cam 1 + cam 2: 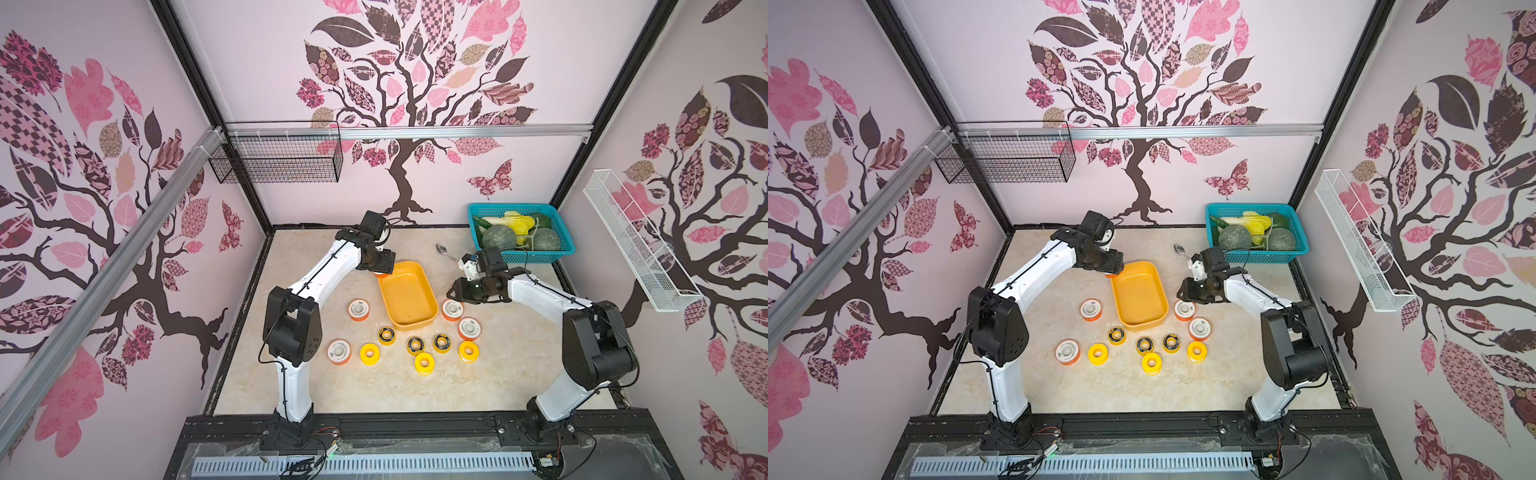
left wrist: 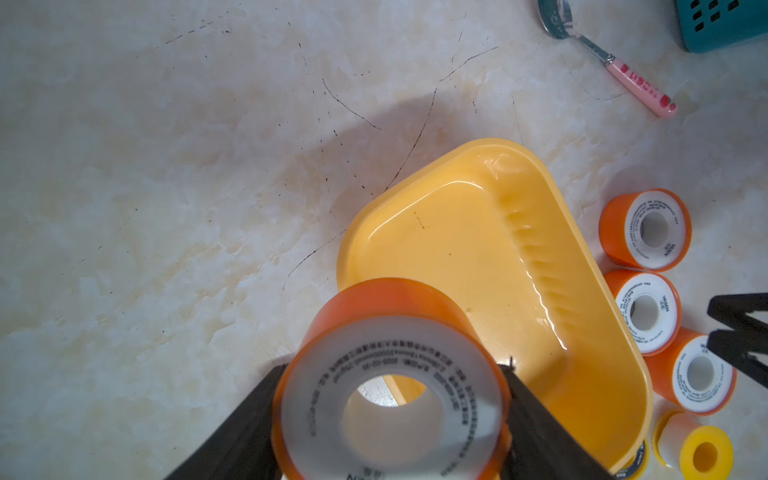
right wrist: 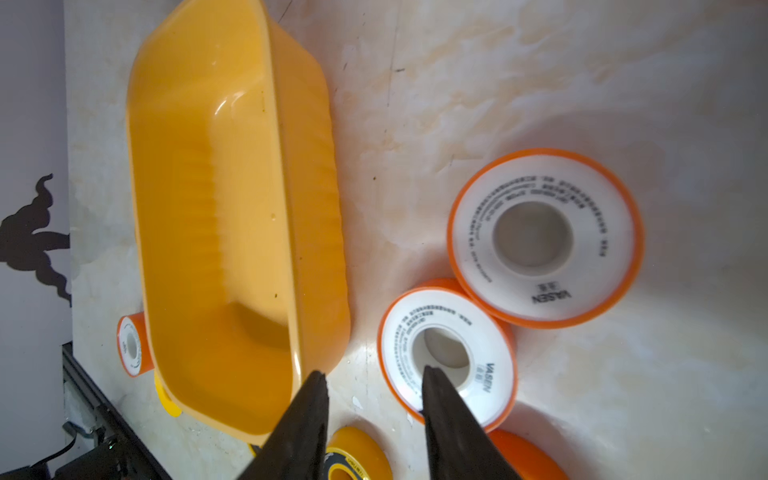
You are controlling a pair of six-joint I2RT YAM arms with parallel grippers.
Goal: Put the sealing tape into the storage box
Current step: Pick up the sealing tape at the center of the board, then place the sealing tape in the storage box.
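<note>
The yellow-orange storage box point(image 1: 409, 297) point(image 1: 1140, 296) lies empty mid-table. My left gripper point(image 1: 381, 268) point(image 2: 392, 419) is shut on an orange sealing tape roll point(image 2: 390, 332) with a white face and holds it above the box's point(image 2: 478, 249) far left corner. My right gripper point(image 1: 454, 294) point(image 3: 372, 374) hangs open, with nothing between its fingers, over the orange roll point(image 1: 452, 309) point(image 3: 399, 332) beside the box's point(image 3: 232, 208) right wall. One fingertip point(image 3: 430, 374) is over that roll's hole. Several more rolls lie in front of the box: orange point(image 1: 358, 309), yellow point(image 1: 424, 362) and black-and-yellow point(image 1: 415, 345).
A teal basket point(image 1: 523, 258) of vegetables stands at the back right. A pink-handled spoon point(image 1: 444, 250) point(image 2: 615, 66) lies to its left. A black wire basket point(image 1: 278, 158) hangs on the back wall and a white mesh one point(image 1: 636, 241) on the right wall.
</note>
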